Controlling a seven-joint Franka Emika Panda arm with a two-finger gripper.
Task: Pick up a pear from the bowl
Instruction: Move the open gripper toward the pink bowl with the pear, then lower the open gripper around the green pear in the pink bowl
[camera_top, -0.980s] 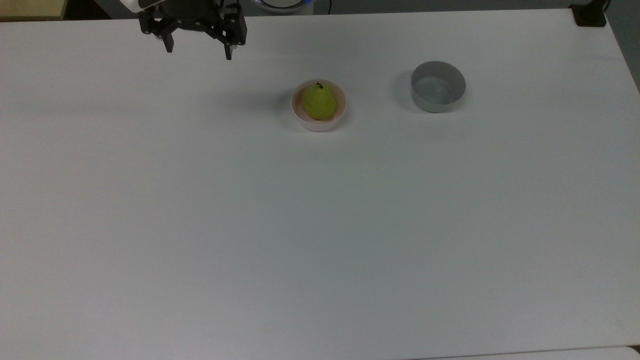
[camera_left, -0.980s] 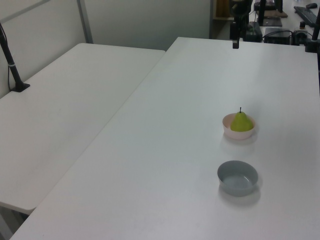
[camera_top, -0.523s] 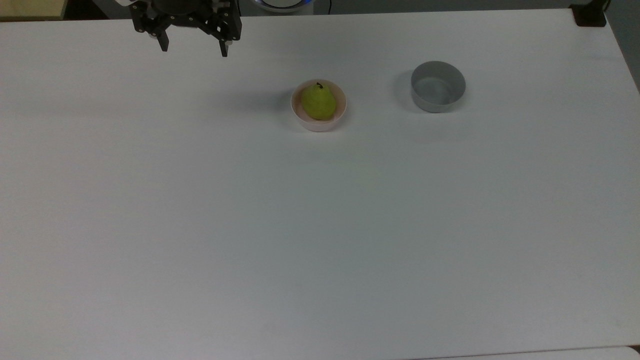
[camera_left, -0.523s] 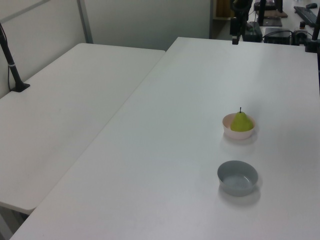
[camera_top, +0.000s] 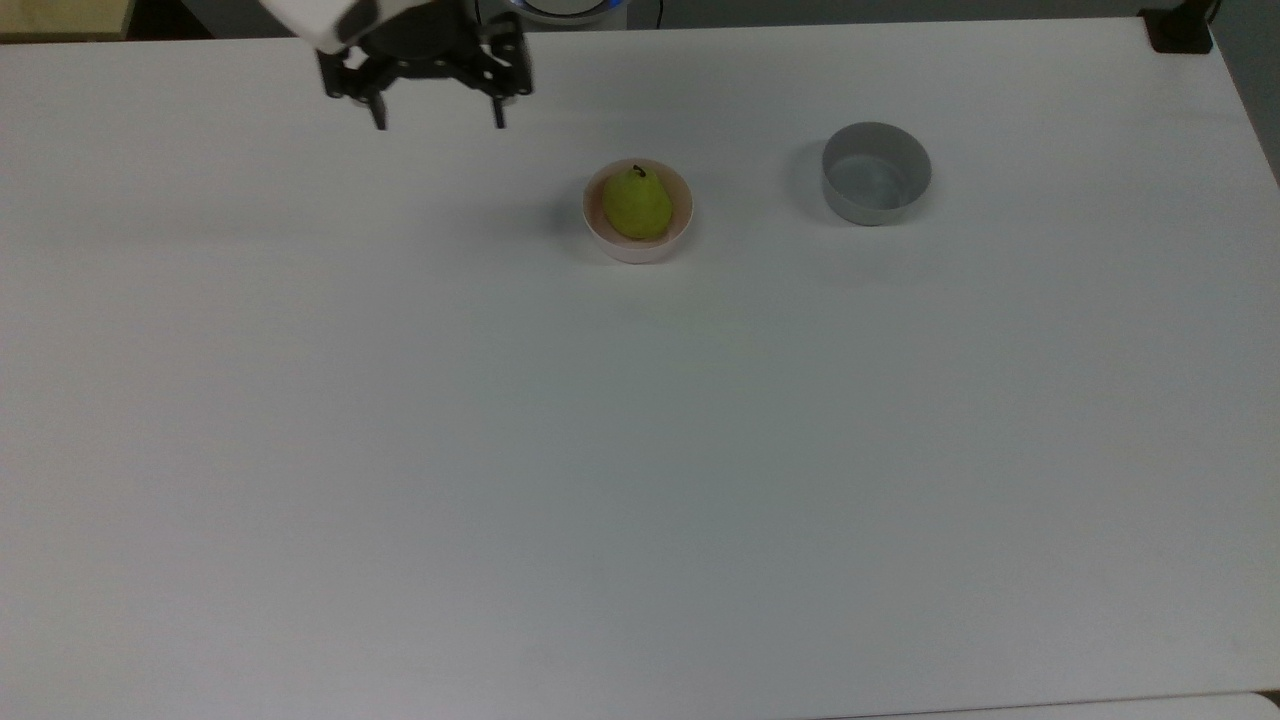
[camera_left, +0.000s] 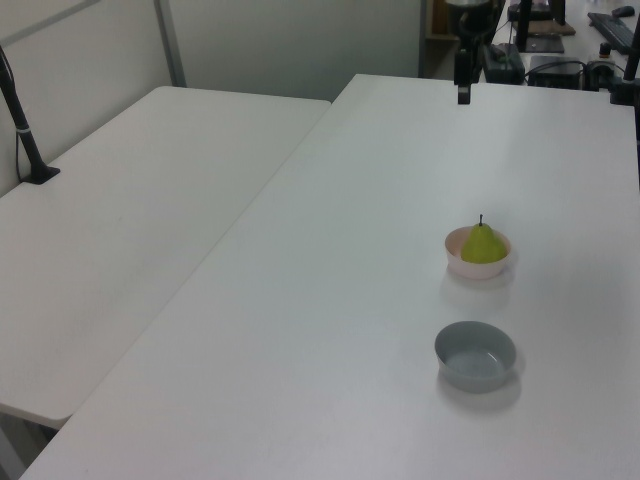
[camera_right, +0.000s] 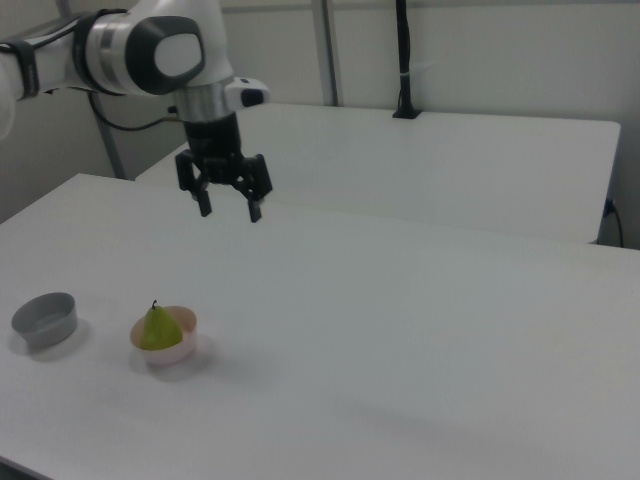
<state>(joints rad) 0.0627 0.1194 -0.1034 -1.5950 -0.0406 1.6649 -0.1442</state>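
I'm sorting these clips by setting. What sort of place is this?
Probably a robotics lab or office workroom: a robot arm works over plain white tables, with partition walls behind and monitors and cables at the far end.

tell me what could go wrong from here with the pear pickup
1. The pear is rounded and stands upright in the pink bowl; the open pincer, high and off to the top view's left, might squeeze it out sideways if it closes off-centre.
2. The bowl looks small and light, so a finger catching its rim on the way down could tip or drag it.
3. The grey bowl sits nearby and could be hit if the pear rolls.
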